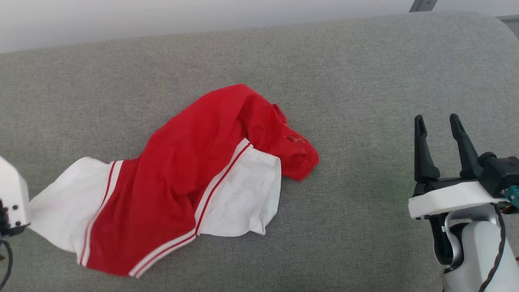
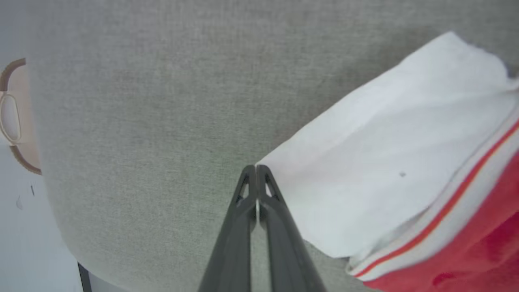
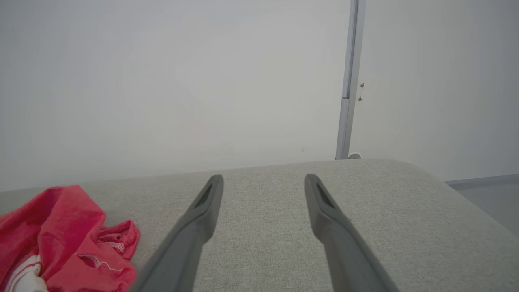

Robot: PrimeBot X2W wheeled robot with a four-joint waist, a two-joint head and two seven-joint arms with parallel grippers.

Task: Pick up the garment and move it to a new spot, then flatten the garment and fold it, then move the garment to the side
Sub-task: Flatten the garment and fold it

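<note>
The garment (image 1: 174, 178) lay crumpled on the grey cushion (image 1: 365, 61). The left gripper (image 2: 256, 167) was clenched tight at the outer corner of the garment's white sleeve (image 2: 385, 154) (whether any cloth was pinched between the tips, I could not tell). The right gripper (image 1: 436, 117) stood released, well to the garment's right. Bare cushion lay between them and beyond the garment's far edge.

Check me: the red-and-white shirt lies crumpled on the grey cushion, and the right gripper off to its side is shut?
Not shut: the right gripper is open, its two fingers well apart in the right wrist view. The shirt does lie crumpled on the grey cushion, with that gripper off to its side.
</note>
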